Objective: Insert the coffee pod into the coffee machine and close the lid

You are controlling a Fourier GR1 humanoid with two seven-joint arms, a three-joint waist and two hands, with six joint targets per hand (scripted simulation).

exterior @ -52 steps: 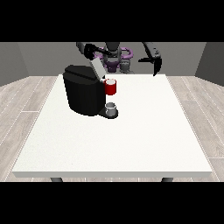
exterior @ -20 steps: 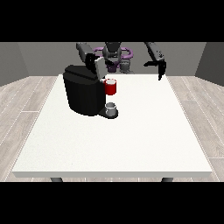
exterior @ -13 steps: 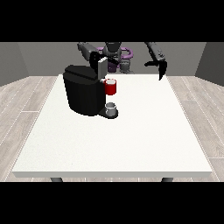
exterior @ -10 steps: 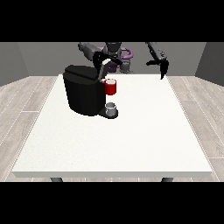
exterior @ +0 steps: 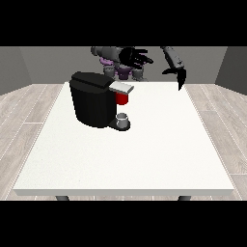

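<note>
White table (exterior: 144, 159), rectangular, dark legs just showing under the near edge. Floor (exterior: 29, 111) around it: pale wood-look planks, visible both sides. Grey walls (exterior: 19, 67) behind, a corner showing at each side. Small grey cup (exterior: 123, 118) stands upright near the table's middle.

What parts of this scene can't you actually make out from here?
- Back of the coffee machine, front view: its own black body hides it.
- What the grey thing on the machine's base is: too small to tell.
- The robot's lower body: hidden behind the table.
- Palm of the hand at the view's right: turned away.
</note>
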